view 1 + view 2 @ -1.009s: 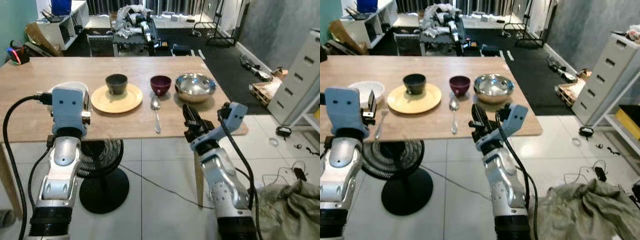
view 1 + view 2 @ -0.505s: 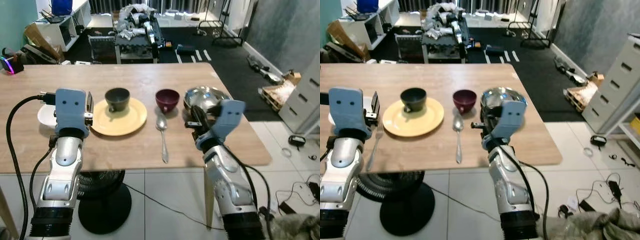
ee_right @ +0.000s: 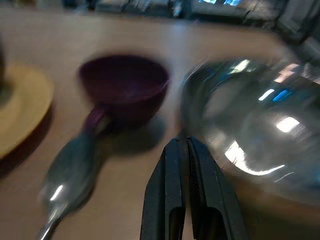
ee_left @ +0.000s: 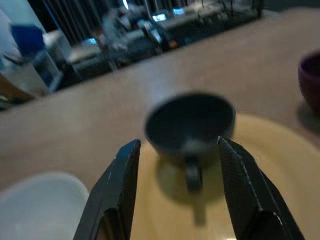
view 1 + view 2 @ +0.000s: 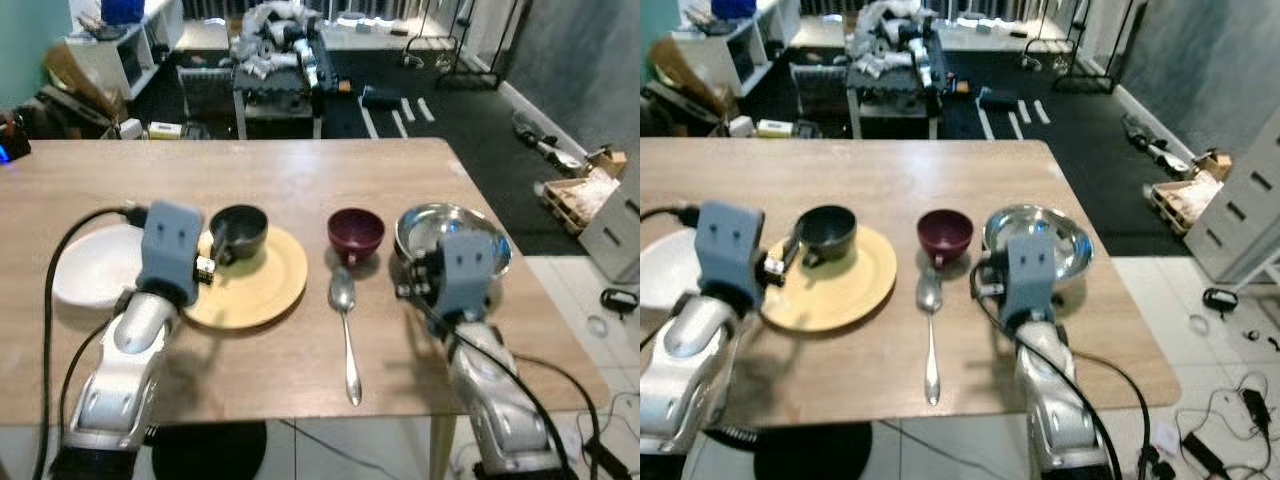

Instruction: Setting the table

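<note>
Now my left gripper (image 4: 175,192) has its jaws spread wide, lined up on the dark cup (image 4: 191,125) at mid-frame of the wrist view, its handle pointing back at me; nothing is held. My right gripper (image 3: 189,197) has its jaws pressed together and empty, low in its frame, just short of the steel bowl (image 3: 250,120) with the maroon cup (image 3: 125,87) up to the left.

Over the last second the whole head view slid: I have walked up to the bench (image 5: 300,170), and both arms now reach farther over it. I judge I am finally within reach to rearrange the setting, likely starting with the dark cup on the yellow plate (image 5: 262,290).

A spoon (image 5: 345,325) lies below the maroon cup. The white bowl (image 5: 90,265) at left is partly covered by my left arm. Both wrist views are motion-blurred, so contact is hard to judge.
</note>
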`<state>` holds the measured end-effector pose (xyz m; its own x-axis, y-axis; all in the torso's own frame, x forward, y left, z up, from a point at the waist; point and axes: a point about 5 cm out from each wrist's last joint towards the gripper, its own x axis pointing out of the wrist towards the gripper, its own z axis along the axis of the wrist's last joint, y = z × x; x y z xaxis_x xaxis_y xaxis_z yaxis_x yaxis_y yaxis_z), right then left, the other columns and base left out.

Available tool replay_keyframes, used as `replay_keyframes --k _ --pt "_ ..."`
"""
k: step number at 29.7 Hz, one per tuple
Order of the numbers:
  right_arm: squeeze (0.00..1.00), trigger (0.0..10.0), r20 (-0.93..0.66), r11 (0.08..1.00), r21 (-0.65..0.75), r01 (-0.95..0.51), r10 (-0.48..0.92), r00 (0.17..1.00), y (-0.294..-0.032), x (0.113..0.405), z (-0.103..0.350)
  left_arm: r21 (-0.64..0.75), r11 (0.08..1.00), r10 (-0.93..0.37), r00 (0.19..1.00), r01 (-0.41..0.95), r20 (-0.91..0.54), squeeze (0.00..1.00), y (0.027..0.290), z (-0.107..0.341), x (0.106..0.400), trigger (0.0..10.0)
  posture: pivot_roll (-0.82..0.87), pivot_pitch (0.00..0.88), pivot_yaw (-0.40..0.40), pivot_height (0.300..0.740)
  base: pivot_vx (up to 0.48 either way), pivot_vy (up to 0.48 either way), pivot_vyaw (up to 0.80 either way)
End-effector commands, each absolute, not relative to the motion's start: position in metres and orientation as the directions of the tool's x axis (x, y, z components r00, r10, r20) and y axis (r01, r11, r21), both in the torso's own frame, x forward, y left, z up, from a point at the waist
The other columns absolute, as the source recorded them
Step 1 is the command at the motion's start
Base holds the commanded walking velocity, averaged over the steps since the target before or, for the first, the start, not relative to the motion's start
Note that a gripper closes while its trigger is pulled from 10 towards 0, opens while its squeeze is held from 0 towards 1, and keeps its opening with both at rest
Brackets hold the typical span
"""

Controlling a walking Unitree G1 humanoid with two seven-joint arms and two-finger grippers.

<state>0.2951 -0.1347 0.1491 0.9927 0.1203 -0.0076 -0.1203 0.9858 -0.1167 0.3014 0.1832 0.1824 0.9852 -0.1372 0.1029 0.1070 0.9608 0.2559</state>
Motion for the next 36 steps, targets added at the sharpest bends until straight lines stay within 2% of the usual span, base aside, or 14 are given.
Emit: replay_keyframes --k 1,3,4,5,7,8,13,22,24,25,26,32,36 --pt "0.00 10.0 -0.064 0.985 -0.121 -0.126 0.119 0.991 -0.130 0.285 0.138 0.261 0.956 -0.150 0.987 0.131 0.056 0.00 0.183 0.176 0.298 10.0 0.00 0.000 0.068 0.740 0.000 0.000 0.00" --pt "0.00 10.0 -0.083 0.986 -0.109 -0.127 0.119 0.989 -0.128 0.281 0.133 0.267 0.955 -0.146 0.988 0.131 0.039 0.00 0.183 0.173 0.298 10.0 0.00 0.000 0.068 0.740 0.000 0.000 0.00" --pt "0.35 10.0 -0.102 0.986 -0.103 -0.135 0.124 0.987 -0.125 0.276 0.129 0.268 0.954 -0.145 0.989 0.132 0.027 0.00 0.183 0.171 0.297 10.0 0.00 0.000 0.068 0.740 0.000 0.000 0.00" --pt "0.35 10.0 -0.102 0.986 -0.103 -0.135 0.124 0.987 -0.125 0.276 0.129 0.268 0.954 -0.145 0.989 0.132 0.027 0.00 0.183 0.171 0.297 10.0 0.00 0.000 0.068 0.740 0.000 0.000 0.00" --pt "0.93 10.0 -0.120 0.984 -0.093 -0.152 0.140 0.983 -0.123 0.271 0.128 0.268 0.954 -0.144 0.990 0.136 0.011 0.00 0.183 0.170 0.297 10.0 -0.01 0.000 0.069 0.740 0.000 0.000 0.00" --pt "1.00 10.0 -0.125 0.983 -0.087 -0.159 0.147 0.981 -0.122 0.269 0.128 0.271 0.953 -0.145 0.989 0.137 0.007 0.00 0.184 0.169 0.297 10.0 -0.01 0.000 0.069 0.740 0.000 0.000 0.00" --pt "1.00 10.0 -0.149 0.975 -0.021 -0.221 0.215 0.965 -0.115 0.261 0.127 0.286 0.945 -0.155 0.988 0.155 -0.023 0.00 0.182 0.165 0.296 10.0 -0.01 0.000 0.071 0.740 0.000 0.000 0.00" --pt "1.00 10.0 -0.227 0.981 0.016 -0.196 0.194 0.954 -0.106 0.268 0.112 0.288 0.947 -0.141 0.989 0.145 -0.035 0.00 0.176 0.162 0.298 10.0 -0.01 0.000 0.064 0.740 0.000 0.000 0.00" --pt "1.00 10.0 -0.294 0.975 0.115 -0.190 0.216 0.931 -0.098 0.269 0.103 0.286 0.948 -0.137 0.990 0.142 -0.037 0.00 0.175 0.162 0.298 10.0 0.00 0.000 0.060 0.740 0.000 0.000 0.00" --pt "0.88 10.0 -0.318 0.968 0.162 -0.190 0.233 0.919 -0.095 0.269 0.100 0.286 0.948 -0.135 0.990 0.141 -0.039 0.00 0.174 0.161 0.298 10.0 0.00 0.000 0.060 0.740 0.000 0.000 0.00" --pt "0.00 10.0 -0.330 0.961 0.198 -0.193 0.251 0.910 -0.091 0.269 0.098 0.287 0.948 -0.132 0.990 0.139 -0.041 0.00 0.174 0.161 0.299 10.0 0.00 0.000 0.059 0.740 0.000 0.000 0.00" --pt "0.00 10.0 -0.362 0.932 0.300 -0.205 0.310 0.879 -0.083 0.266 0.096 0.295 0.947 -0.117 0.992 0.125 -0.046 0.00 0.174 0.161 0.300 10.0 0.00 0.000 0.056 0.740 0.000 0.000 0.00" --pt "0.00 10.0 -0.390 0.947 0.247 -0.204 0.290 0.874 -0.085 0.266 0.091 0.297 0.948 -0.108 0.993 0.116 -0.044 0.00 0.175 0.161 0.300 10.0 0.01 0.000 0.054 0.740 0.000 0.000 0.00"
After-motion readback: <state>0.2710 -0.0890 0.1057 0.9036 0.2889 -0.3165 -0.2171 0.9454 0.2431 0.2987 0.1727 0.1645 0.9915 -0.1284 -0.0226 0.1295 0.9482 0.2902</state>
